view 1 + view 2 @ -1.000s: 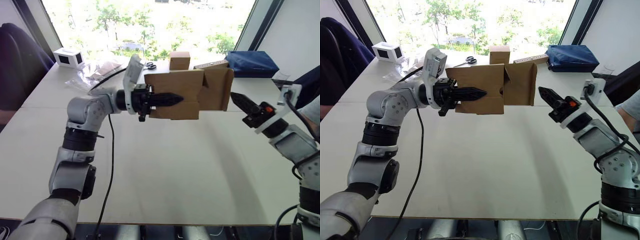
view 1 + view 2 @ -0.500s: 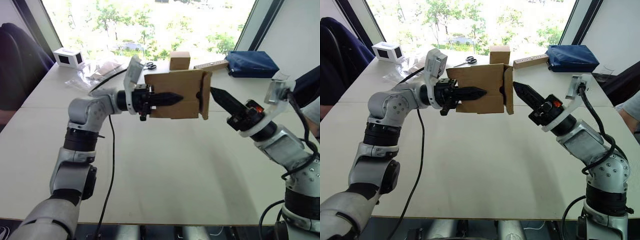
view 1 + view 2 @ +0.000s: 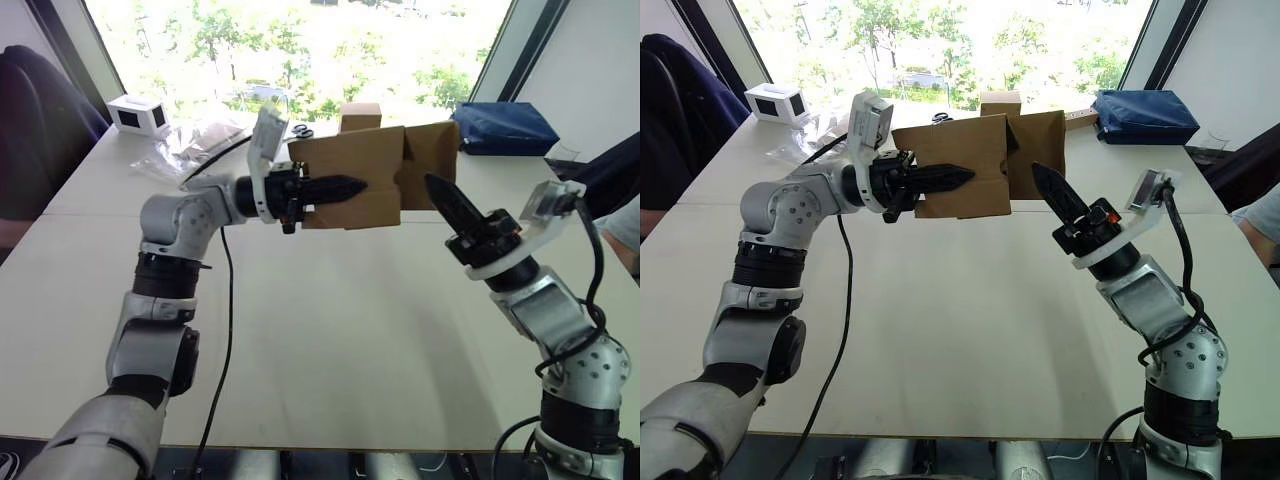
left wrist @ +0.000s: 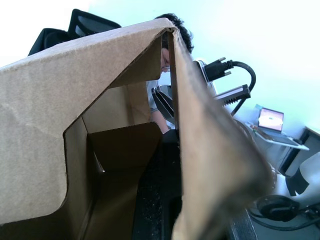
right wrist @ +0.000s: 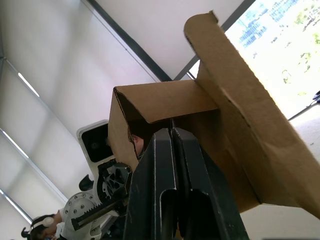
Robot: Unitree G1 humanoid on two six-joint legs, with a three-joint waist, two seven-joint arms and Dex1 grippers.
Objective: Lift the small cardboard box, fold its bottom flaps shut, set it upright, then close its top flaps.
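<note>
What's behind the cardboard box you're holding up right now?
Behind the small cardboard box, a smaller cube-like brown box pokes above its top edge, with scissors on the table beside it. The cube's lower part is hidden by the held box.

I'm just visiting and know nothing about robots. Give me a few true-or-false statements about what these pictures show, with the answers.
1. The small cardboard box is held up off the table. True.
2. The left hand holds the box by one wall. True.
3. The right hand is wide open. False: its fingers are shut together, pointing at the box's flaps.
4. Scissors lie on the far part of the table. True.
5. The blue bag lies at the robot's far left. False: it lies at the far right.
</note>
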